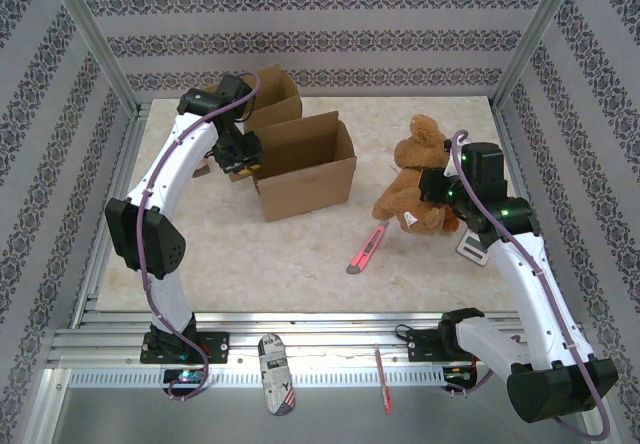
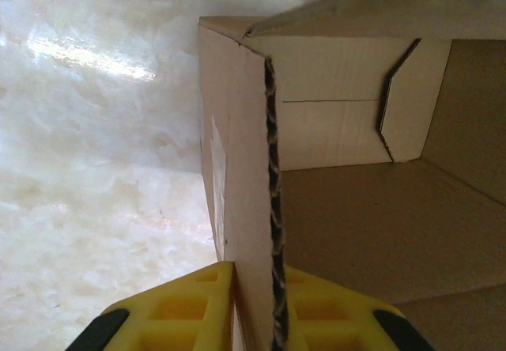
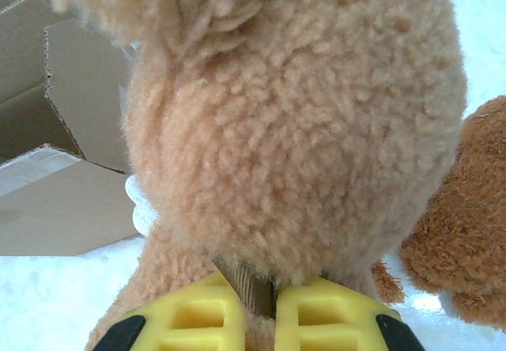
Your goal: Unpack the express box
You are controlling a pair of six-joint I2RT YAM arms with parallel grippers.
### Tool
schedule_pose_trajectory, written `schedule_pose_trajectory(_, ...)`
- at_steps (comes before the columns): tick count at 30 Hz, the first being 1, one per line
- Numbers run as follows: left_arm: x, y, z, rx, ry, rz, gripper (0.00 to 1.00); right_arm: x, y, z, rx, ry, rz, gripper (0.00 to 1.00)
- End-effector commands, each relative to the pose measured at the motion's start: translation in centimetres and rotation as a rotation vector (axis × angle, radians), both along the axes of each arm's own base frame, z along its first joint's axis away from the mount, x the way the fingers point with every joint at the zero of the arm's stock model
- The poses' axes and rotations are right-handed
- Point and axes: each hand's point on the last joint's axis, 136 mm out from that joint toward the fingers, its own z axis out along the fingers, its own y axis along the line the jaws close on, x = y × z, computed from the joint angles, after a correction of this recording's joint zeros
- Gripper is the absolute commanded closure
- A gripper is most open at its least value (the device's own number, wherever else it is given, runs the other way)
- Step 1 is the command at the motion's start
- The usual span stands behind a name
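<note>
The left gripper [image 2: 258, 303] is clamped on a side wall of the open box [image 1: 305, 169], toward the far left corner of the surface [image 1: 280, 264], probably to steady it. The right gripper [image 3: 259, 307] is closed on the teddy bear [image 1: 412, 179], which sits outside the box near the right edge, so unpacking looks nearly done.

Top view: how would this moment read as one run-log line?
left gripper: shut on box wall | right gripper: shut on teddy bear, beside box | knife: on table
</note>
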Motion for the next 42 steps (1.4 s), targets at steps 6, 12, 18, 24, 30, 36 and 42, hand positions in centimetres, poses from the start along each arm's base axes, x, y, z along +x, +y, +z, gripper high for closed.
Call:
schedule_pose_trajectory(6, 1.8, -1.2, 2.0, -0.084, -0.074, 0.000, 0.69, 0.0, -0.3, 0.4, 0.007, -0.018, -0.005, 1.00)
schedule_pose_trajectory(12, 2.6, -2.1, 4.4, -0.133, -0.181, -0.046, 0.33, 0.1, -0.6, 0.4, 0.007, -0.009, -0.012, 1.00)
schedule_pose_trajectory(18, 2.6, -3.0, 6.4, -0.178, -0.261, -0.122, 0.19, 0.8, -0.8, 0.5, 0.014, -0.003, -0.015, 1.00)
schedule_pose_trajectory(24, 1.2, -2.8, 11.0, -0.178, -0.431, -0.232, 0.00, 3.0, -0.9, 1.2, 0.023, 0.007, -0.023, 1.00)
schedule_pose_trajectory(30, -1.1, -2.5, 14.3, -0.186, -0.598, -0.305, 0.00, 6.1, -1.8, 1.4, 0.016, 0.032, -0.073, 1.00)
schedule_pose_trajectory(36, -2.7, -2.2, 15.2, -0.194, -0.676, -0.326, 0.00, 9.8, -2.9, -0.7, -0.010, 0.135, -0.146, 1.00)
schedule_pose_trajectory(42, -3.7, -2.0, 16.0, -0.180, -0.709, -0.353, 0.00, 13.8, -4.3, -3.3, -0.072, 0.249, -0.225, 1.00)
